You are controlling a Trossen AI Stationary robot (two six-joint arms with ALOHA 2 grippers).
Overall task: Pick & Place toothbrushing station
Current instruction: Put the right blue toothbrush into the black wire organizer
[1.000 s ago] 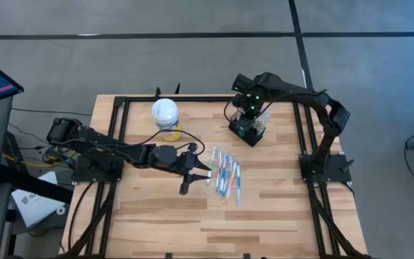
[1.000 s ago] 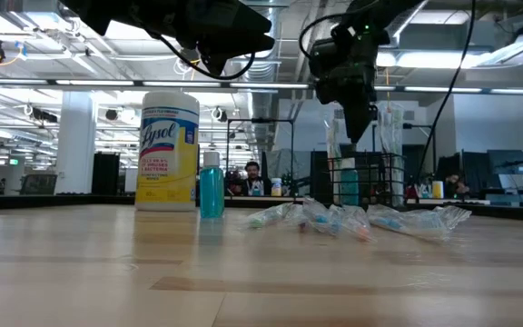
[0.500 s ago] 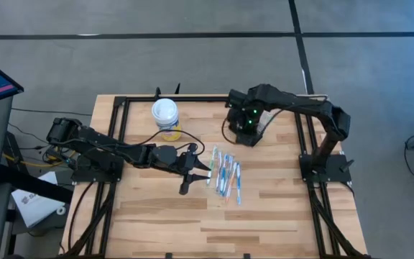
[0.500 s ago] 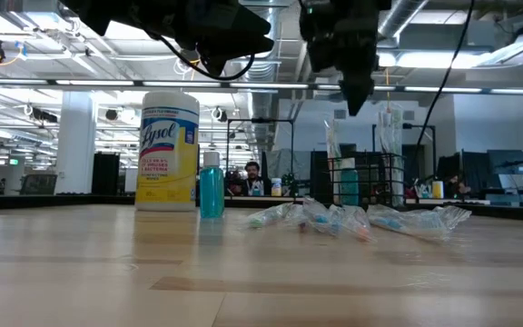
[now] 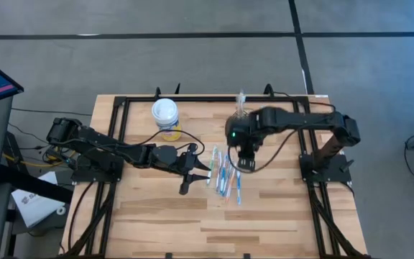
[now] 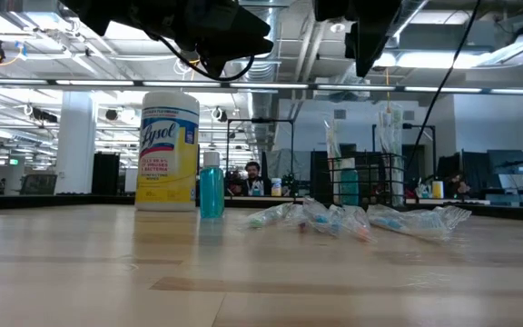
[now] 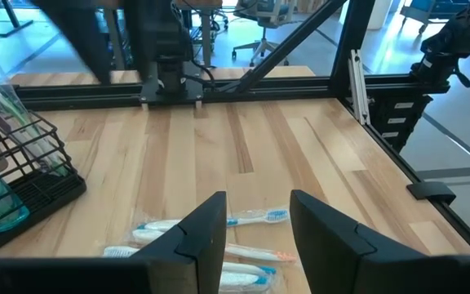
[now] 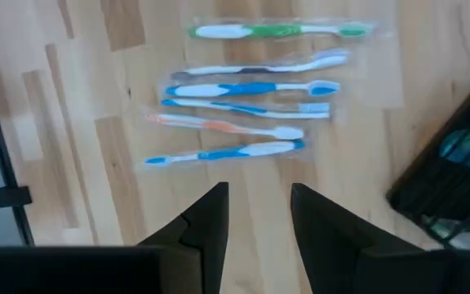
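Table (image 5: 157, 216): the work sits in the upper-centre of the high view.

Right arm reaches in from the right edge of the frame. Right gripper (image 5: 241, 160) hovers above the table at frame centre, fingers spread and empty, pointing down at the row of wrapped toothbrushes (image 5: 225, 173).

Left arm waits at centre-left. Left gripper (image 5: 196, 176) has its fingers spread with nothing between them, just left of the same row.

Toothbrushing station (image 6: 366, 186): stands on the table right of centre in the low view, upright, with wrapped brushes and a teal item standing in it. From above we mostly lose it under the right arm's wrist. Only the clear wrappers poke out above the arm, so it lies toward the top of the frame from the right fingers. The right wrist view agrees: the station is off to one side of the fingers, not between them.

Key relation, as we judge it:
- Right arm is clearly nearer.
- The fingers are currently past the station, over the brushes, so they need to go down before closing on one.
- We cannot read the station's long axis from here.

Yellow canister (image 5: 165, 115) is upper left, well apart.
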